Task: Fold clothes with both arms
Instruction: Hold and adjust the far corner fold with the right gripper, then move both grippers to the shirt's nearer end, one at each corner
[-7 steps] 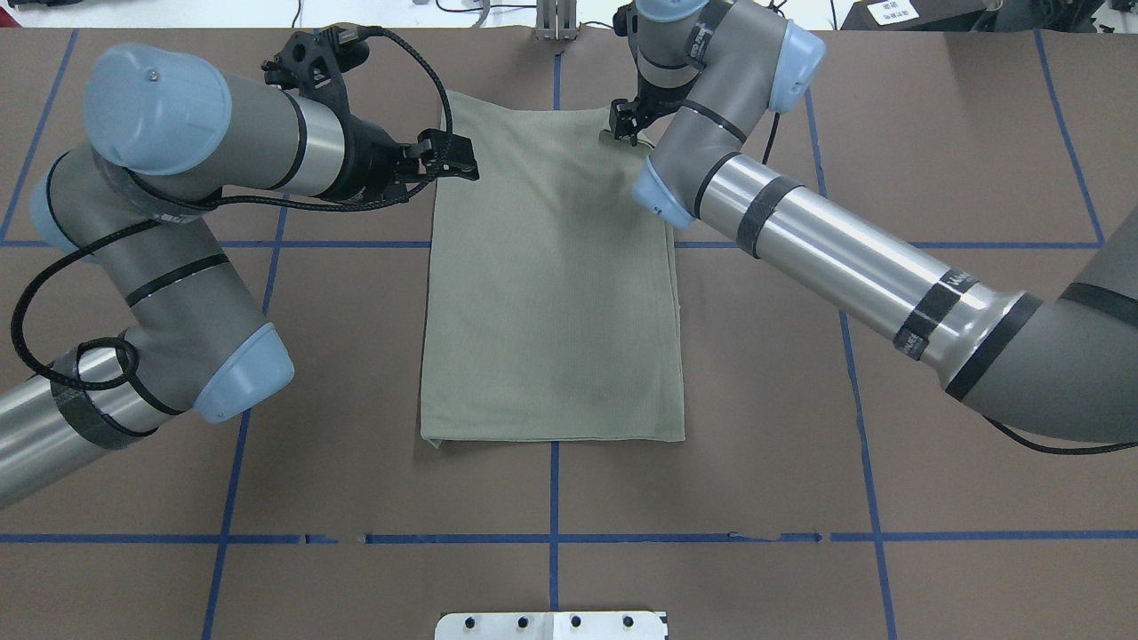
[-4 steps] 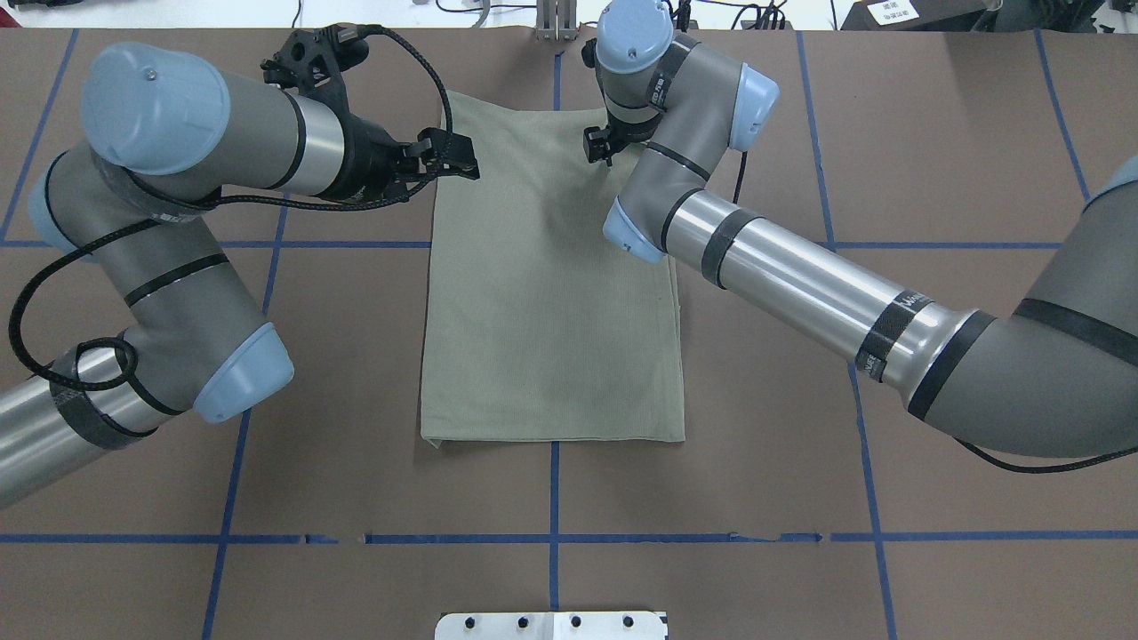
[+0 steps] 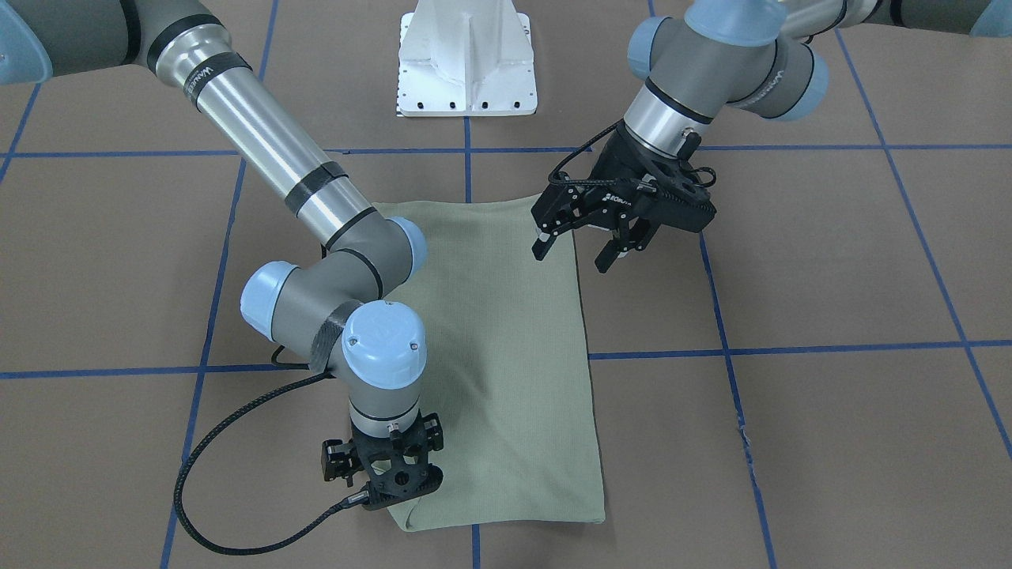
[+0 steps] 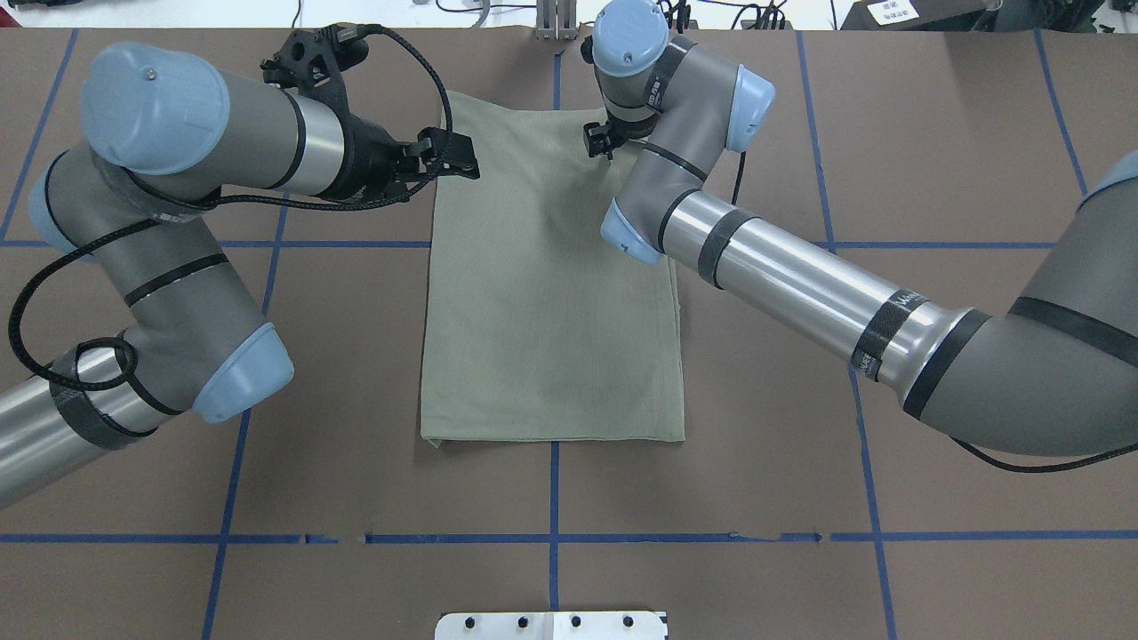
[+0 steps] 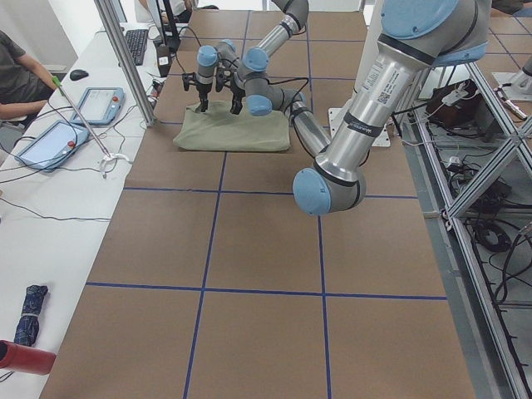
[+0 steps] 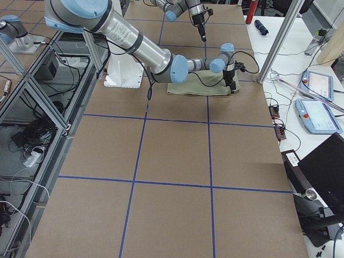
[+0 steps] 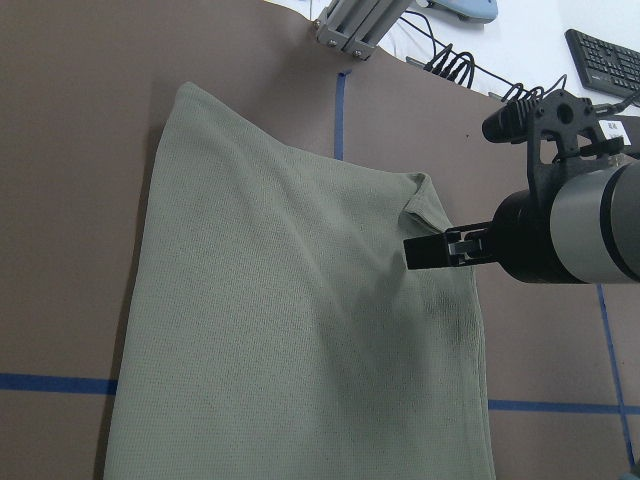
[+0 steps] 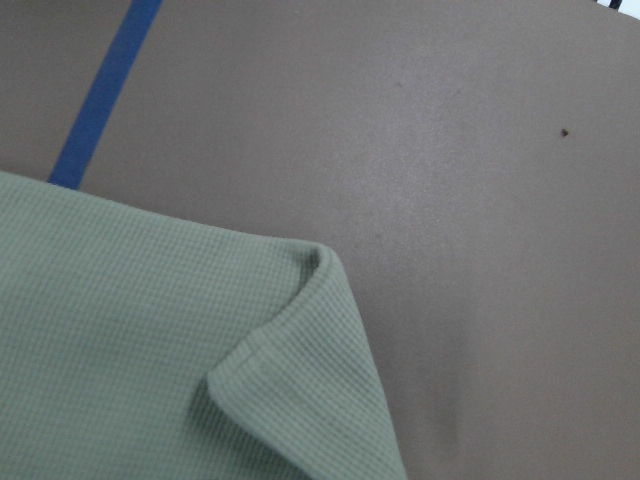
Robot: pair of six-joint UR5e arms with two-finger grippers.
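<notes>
The sage-green shirt [image 4: 551,293] lies flat on the brown table as a long folded rectangle; it also shows in the front view [image 3: 514,371]. My left gripper [image 3: 575,253] is open and empty, raised over the shirt's left edge; overhead it sits by the far-left corner [image 4: 464,160]. My right gripper [image 4: 597,142] points down at the shirt's far right corner, below the wrist [image 3: 383,474]. It is open. The right wrist view shows that corner [image 8: 290,330] lying on the table with a small turned-up lip.
Blue tape lines [image 4: 553,498] mark a grid on the table. The white base pedestal [image 3: 466,59] stands at the robot's side. Beyond the far edge are an aluminium post [image 5: 125,58] and a bench with tablets [image 5: 91,104] and a seated person [image 5: 17,75].
My right arm has swung left, carrying its gripper a little inward over the shirt's far right corner. The left arm and the shirt have not moved.
</notes>
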